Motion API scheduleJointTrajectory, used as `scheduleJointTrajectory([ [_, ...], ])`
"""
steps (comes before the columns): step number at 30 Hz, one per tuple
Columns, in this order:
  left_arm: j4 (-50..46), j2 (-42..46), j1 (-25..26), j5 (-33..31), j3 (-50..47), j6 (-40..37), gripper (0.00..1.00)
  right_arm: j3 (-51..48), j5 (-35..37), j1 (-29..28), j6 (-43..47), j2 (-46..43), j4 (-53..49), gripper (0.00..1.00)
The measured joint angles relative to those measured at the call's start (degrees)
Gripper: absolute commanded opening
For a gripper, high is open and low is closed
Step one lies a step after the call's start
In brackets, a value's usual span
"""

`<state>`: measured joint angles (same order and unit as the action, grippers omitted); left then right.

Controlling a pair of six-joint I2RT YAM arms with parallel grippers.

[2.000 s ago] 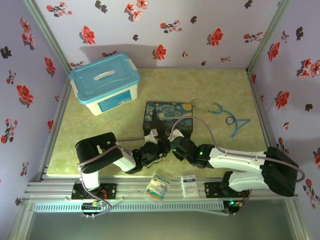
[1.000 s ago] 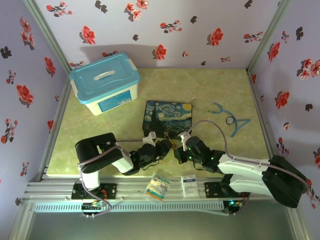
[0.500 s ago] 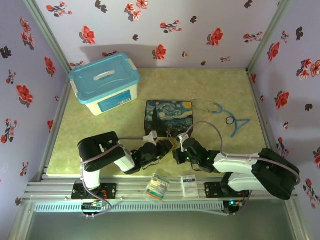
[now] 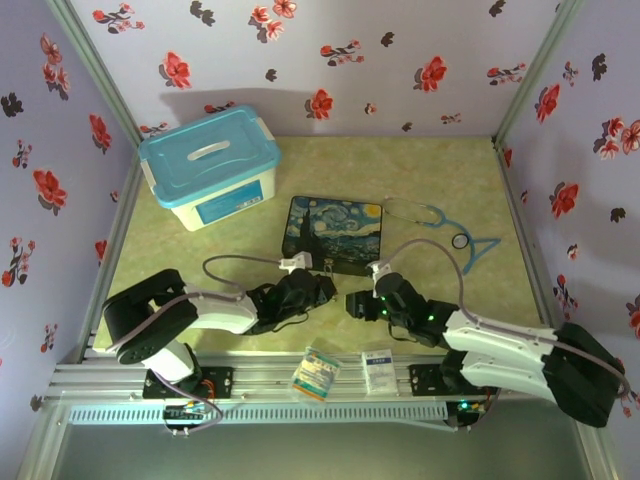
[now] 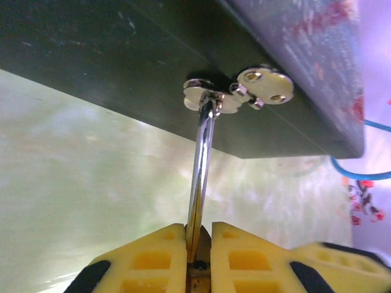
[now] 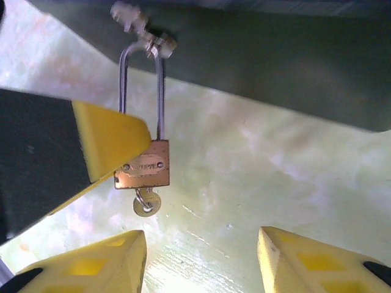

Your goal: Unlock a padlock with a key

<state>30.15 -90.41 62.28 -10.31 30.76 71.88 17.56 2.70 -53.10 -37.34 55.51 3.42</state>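
Observation:
The small brass padlock (image 6: 142, 165) hangs by its thin silvery shackle (image 6: 160, 91) from the clasp (image 6: 143, 36) on the front of the painted box (image 4: 335, 232). The key (image 6: 146, 204) sticks out of the padlock's underside, with only its round head showing. My left gripper (image 5: 198, 229) is shut on the padlock's body, and one of its yellow fingers (image 6: 110, 140) shows beside the brass. The shackle (image 5: 201, 159) runs edge-on up to the clasp (image 5: 244, 94). My right gripper (image 6: 200, 244) is open just below the key, with nothing between its fingers.
A white bin with a blue lid (image 4: 208, 165) stands at the back left. A blue stethoscope (image 4: 450, 232) lies to the right of the box. Two small packets (image 4: 315, 372) (image 4: 378, 368) rest on the front rail. Green table surface lies under both grippers.
My right gripper has opened, let go of the key and drawn back a little. The left arm has stretched out lower, still holding the padlock. The box has shifted slightly left.

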Motion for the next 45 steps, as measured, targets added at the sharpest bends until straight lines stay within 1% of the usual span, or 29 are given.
scheduleJointTrajectory([
  [4, -5.6, 0.2, -1.1, 0.8, 2.6, -3.2, 0.08, 2.3, 3.0, 0.7, -0.8, -3.9, -5.0, 0.52],
  [6, -6.9, -0.1, -1.4, 1.6, 3.4, -4.1, 0.07, 3.0, 4.9, 1.4, -0.9, -4.0, -6.4, 0.52],
  [8, -7.8, -0.4, -1.7, 2.5, 3.9, -5.1, 0.08, 3.4, 6.7, 2.3, -1.5, -3.0, -7.8, 0.52],
  [10, -11.4, -0.5, -1.9, 3.0, 5.8, -6.7, 0.11, 4.0, 8.4, 3.1, -2.2, -1.0, -9.0, 0.52],
  [12, -15.2, -0.5, -1.9, 3.0, 7.7, -8.0, 0.12, 4.6, 9.7, 3.8, -2.7, 1.1, -9.8, 0.52],
  [18, -23.5, -0.6, -1.9, 2.4, 11.5, -11.6, 0.14, 5.7, 10.7, 4.1, -3.4, 4.7, -9.5, 0.51],
  [24, -22.8, -3.2, -1.9, 1.8, 11.8, -12.3, 0.18, 5.7, 10.6, 4.2, -3.7, 5.4, -9.2, 0.49],
  [26, -22.1, -3.3, -1.8, 1.6, 11.7, -12.3, 0.24, 5.7, 10.6, 4.3, -3.7, 5.3, -9.2, 0.49],
  [29, -20.7, -3.5, -1.6, 1.3, 10.3, -12.0, 0.24, 5.7, 10.6, 4.5, -3.8, 5.0, -9.0, 0.47],
  [33, -21.5, -3.9, -0.1, -1.6, 10.5, -12.0, 0.24, 5.7, 10.6, 4.5, -3.8, 4.6, -8.4, 0.47],
  [36, -24.8, -5.0, 1.8, -4.4, 12.6, -12.0, 0.21, 5.7, 10.6, 4.7, -3.9, 4.6, -8.0, 0.46],
  [40, -29.4, -6.4, 3.2, -7.6, 15.6, -12.0, 0.22, 5.7, 10.6, 4.7, -4.3, 4.6, -7.9, 0.46],
  [42, -31.5, -7.2, 3.9, -9.3, 16.9, -12.0, 0.24, 5.6, 10.6, 4.7, -4.5, 4.6, -7.9, 0.45],
  [45, -35.5, -8.8, 4.7, -11.7, 18.8, -12.1, 0.24, 5.6, 10.6, 4.7, -4.8, 4.6, -7.8, 0.45],
])
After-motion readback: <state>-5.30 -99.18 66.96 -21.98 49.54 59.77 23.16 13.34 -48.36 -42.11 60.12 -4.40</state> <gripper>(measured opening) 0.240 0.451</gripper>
